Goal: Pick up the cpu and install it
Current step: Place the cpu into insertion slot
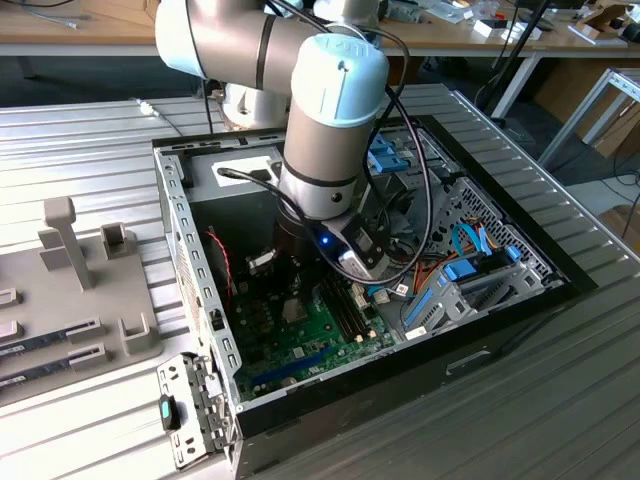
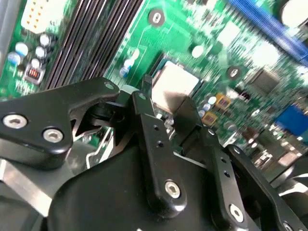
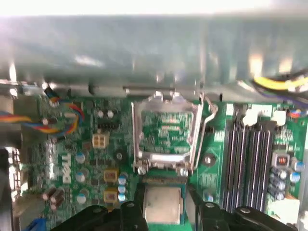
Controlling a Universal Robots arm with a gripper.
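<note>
Dull silver metal tops the cpu (image 3: 163, 204), which sits pinched between the two black fingers (image 3: 140, 202) of the end effector (image 3: 163, 195). The fingers are clamped on its opposite edges, and in the second wrist view the cpu (image 2: 172, 85) shows just past the fingertips. It hangs above the green motherboard (image 3: 91, 159), just beside the open socket (image 3: 166, 130), whose silver frame is bare inside. Black memory slots (image 3: 245, 154) run along the socket's other side. Most of the small white print on the board is too blurred to read, but the DELL logo is clear.

In the exterior view the arm (image 1: 330, 110) reaches down into an open computer case (image 1: 480, 340) lying on a ribbed grey metal counter (image 1: 90, 140). A grey tray (image 1: 60, 300) of holders lies at the exterior view's left, cut off by the picture's edge. Wooden desks (image 1: 100, 35) stand behind. The arm's wrist hides the socket there.
</note>
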